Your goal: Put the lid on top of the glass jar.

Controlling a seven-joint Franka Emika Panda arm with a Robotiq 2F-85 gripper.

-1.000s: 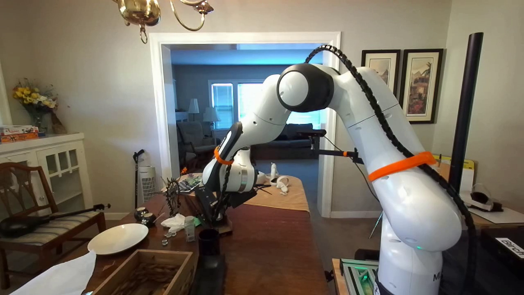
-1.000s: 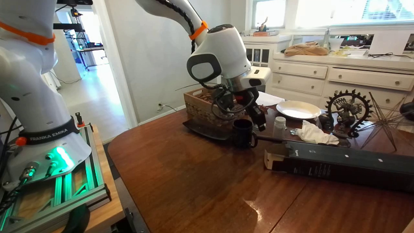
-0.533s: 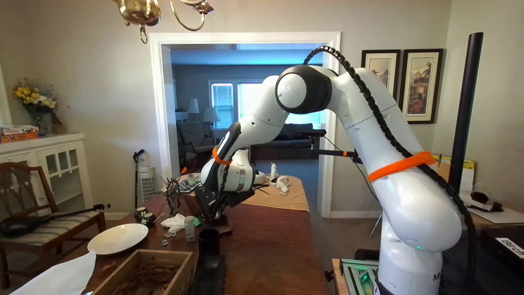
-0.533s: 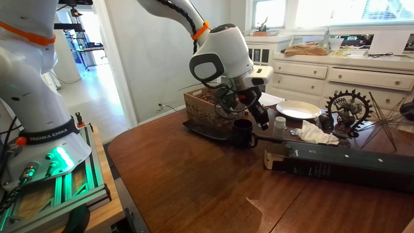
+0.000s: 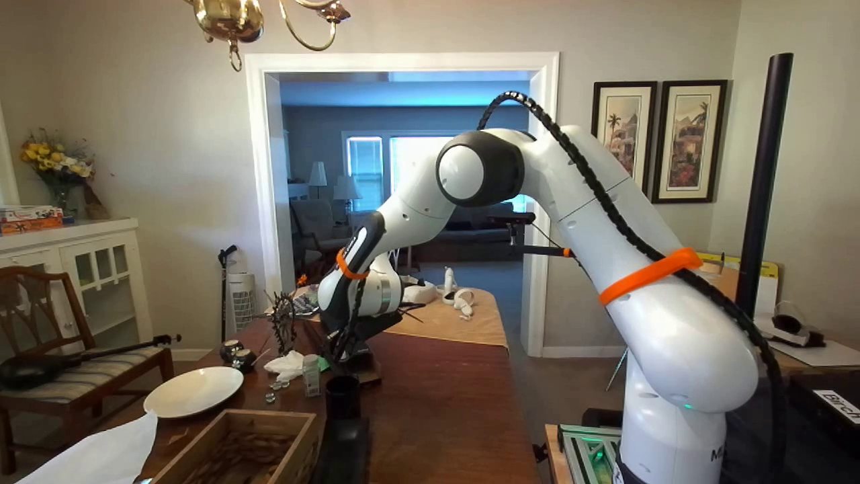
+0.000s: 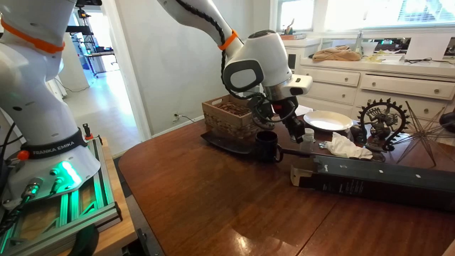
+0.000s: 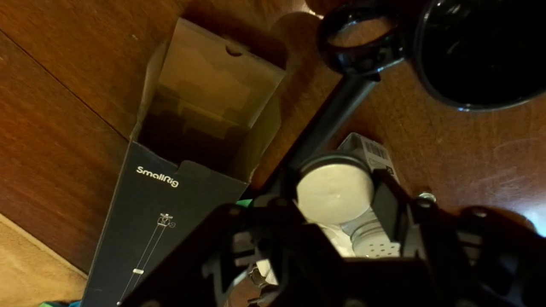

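Note:
The lid (image 7: 335,194) is a round pale disc with a dark rim edge. In the wrist view it sits between the two fingers of my gripper (image 7: 339,192), which are shut on it. The glass jar (image 7: 375,241) has a perforated top and a labelled clear body; in the wrist view the lid and right finger partly cover it. The jar stands upright on the table in both exterior views (image 5: 311,376) (image 6: 307,142). In an exterior view my gripper (image 6: 298,137) is tilted and close beside the jar's top. The lid is barely visible there.
A black mug (image 6: 266,146) stands near the jar. A long black box (image 6: 369,179), crumpled white tissue (image 6: 346,146), white plate (image 6: 327,120), wicker basket (image 6: 227,117) and dark metal statue (image 6: 382,122) surround it. Small glass pieces (image 5: 271,397) lie beside the jar.
The arm has moved toward the jar, rightward in one view and leftward in another. The gripper now overlaps the jar's edge in an exterior view. The jar has not moved.

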